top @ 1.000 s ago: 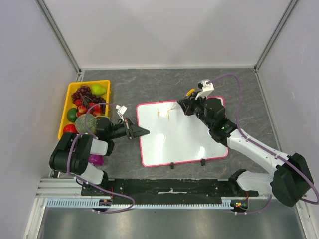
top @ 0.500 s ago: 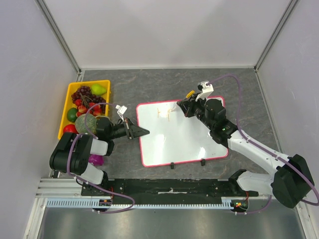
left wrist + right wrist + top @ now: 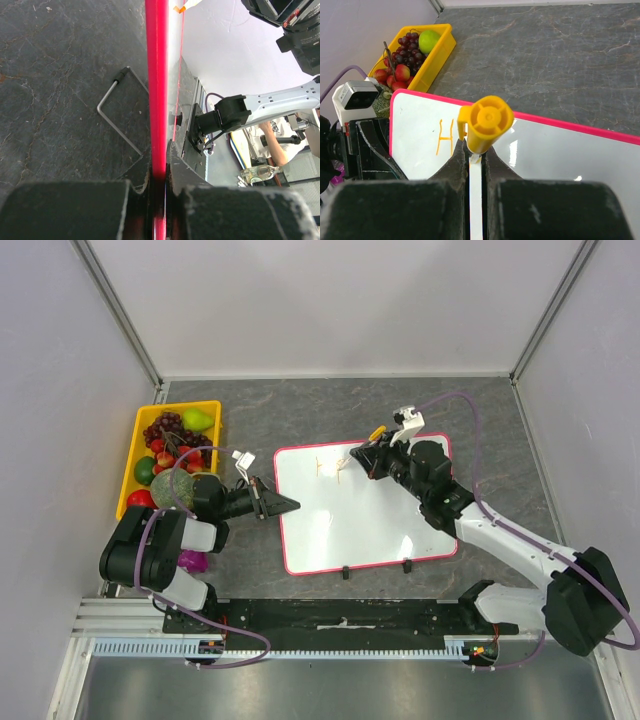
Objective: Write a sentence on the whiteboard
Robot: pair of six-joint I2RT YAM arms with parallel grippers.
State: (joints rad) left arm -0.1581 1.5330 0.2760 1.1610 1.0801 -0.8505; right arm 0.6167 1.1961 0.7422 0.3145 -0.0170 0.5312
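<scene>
Whiteboard stands tilted right of the tray; I see my left gripper clamped on its tray-side edge, my right gripper pinching a yellow marker beside the orange writing, farther right.

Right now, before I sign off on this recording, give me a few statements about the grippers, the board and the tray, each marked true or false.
1. The left gripper is shut on the pink-framed left edge of the whiteboard. True.
2. The right gripper is open and holds nothing. False: it is shut on a marker with a yellow end.
3. The whiteboard is blank. False: there is orange writing near its far left corner, beginning with an H.
4. The yellow tray lies to the left of the whiteboard, apart from it. True.
</scene>
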